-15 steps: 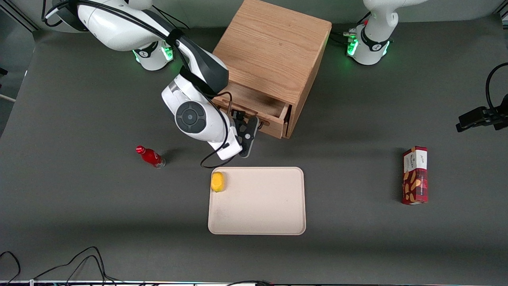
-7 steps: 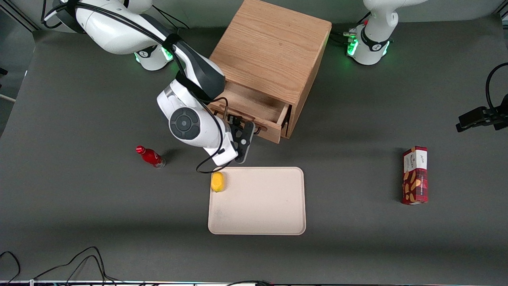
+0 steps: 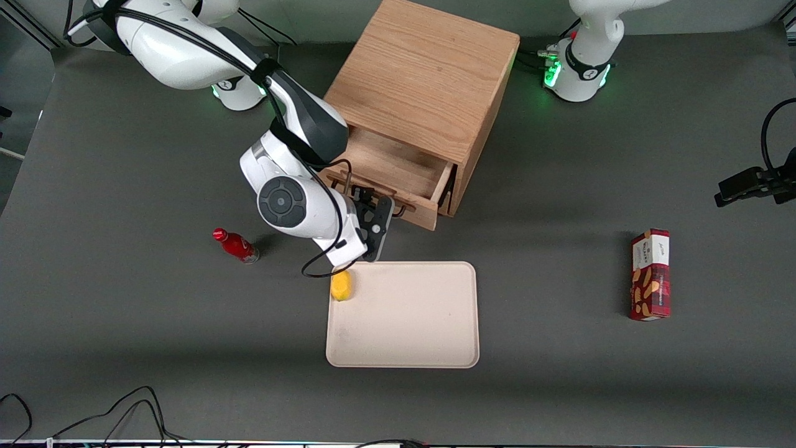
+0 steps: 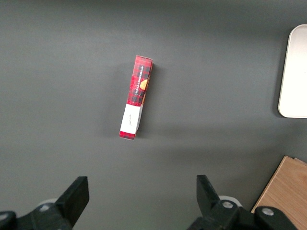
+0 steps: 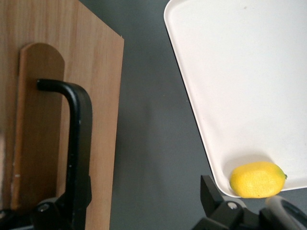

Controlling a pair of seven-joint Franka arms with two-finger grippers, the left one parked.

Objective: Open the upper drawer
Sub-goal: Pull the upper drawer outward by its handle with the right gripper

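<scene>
Gripper: the gripper hung low in front of the upper drawer, nearer the front camera than the cabinet, its jaws released and spread wide, gripping nothing.
Upper drawer: pulled partly out of the cabinet, with its bare wooden floor showing from above.
Handle and jaws: the black wire handle ran down the drawer's front panel and ended between the fingers of the gripper, close against one finger and well apart from the other.
Only in the right wrist view: the rounded wooden backing strip under the handle, and the handle's bent corner (the front view showed the handle only as a dark sliver).
Only in the front view: the drawer's open interior and the whole cabinet.
Only in the left wrist view: the narrow edge of the box.
Bottle: small, red, glossy, standing toward the working arm's end of the table.
Lemon: yellow, oval, dimpled, in a corner of the tray.
Cabinet: boxy, light oak, clear grain.
Tray: cream, flat, rounded corners, low rim.
Box: red printed carton, lying flat toward the parked arm's end.
</scene>
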